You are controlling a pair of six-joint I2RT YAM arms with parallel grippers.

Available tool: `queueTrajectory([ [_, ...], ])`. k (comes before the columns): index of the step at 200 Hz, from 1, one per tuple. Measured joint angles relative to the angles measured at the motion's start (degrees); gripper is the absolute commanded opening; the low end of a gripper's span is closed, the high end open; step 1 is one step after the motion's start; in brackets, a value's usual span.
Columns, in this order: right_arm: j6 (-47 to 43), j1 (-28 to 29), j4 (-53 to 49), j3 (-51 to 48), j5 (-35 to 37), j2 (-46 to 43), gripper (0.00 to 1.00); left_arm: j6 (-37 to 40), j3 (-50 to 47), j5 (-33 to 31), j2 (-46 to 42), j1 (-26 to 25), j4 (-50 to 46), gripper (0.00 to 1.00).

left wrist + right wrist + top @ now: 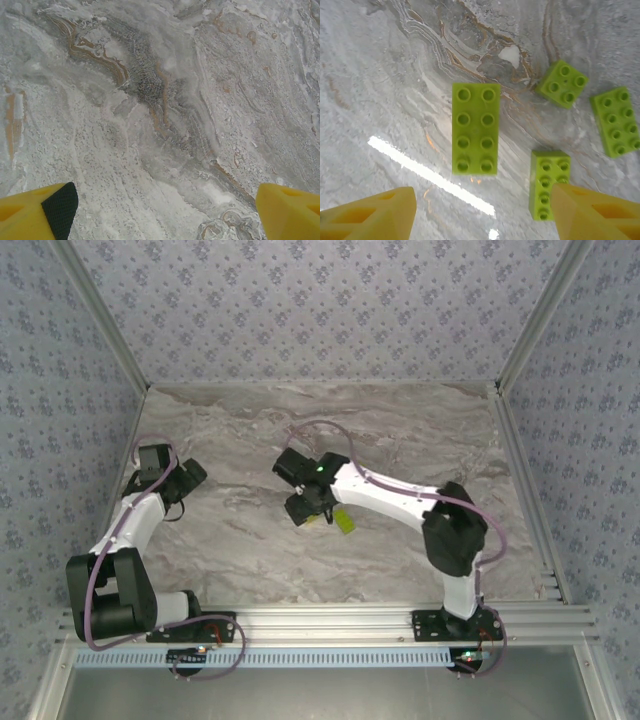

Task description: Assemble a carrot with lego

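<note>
Currently the right end effector (482,200) hangs spread above four loose lime-green bricks (475,129); the left end effector (165,195) gapes too.

Beneath me lay a grey marble-look tabletop (400,430), veined in brown. In my left wrist view a dark streaked vein (145,85) ran from 11 o'clock toward 5 o'clock. In my right wrist view a bright glare stripe (430,175) crossed from 9 toward 6 o'clock, and a pale patch (512,55), perhaps only a lighter marking, sat near 12. Flower-patterned walls (320,300) closed three sides, and an aluminium rail (330,620) ran along 6 o'clock.
</note>
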Motion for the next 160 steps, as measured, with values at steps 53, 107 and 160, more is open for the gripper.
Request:
queueTrajectory([
  [53,-1.18,-4.00,1.38,-12.57,0.68,-5.49,0.72,0.00,0.00,0.04,0.00,0.00,-0.02,0.93],
  [107,-2.38,-7.98,5.66,-18.21,0.02,-4.76,0.69,0.00,0.00,0.22,0.00,0.00,-0.02,0.93],
  [160,-3.41,-9.33,10.08,-18.32,-2.03,0.15,0.63,0.00,0.00,0.22,0.28,0.00,0.00,0.93],
])
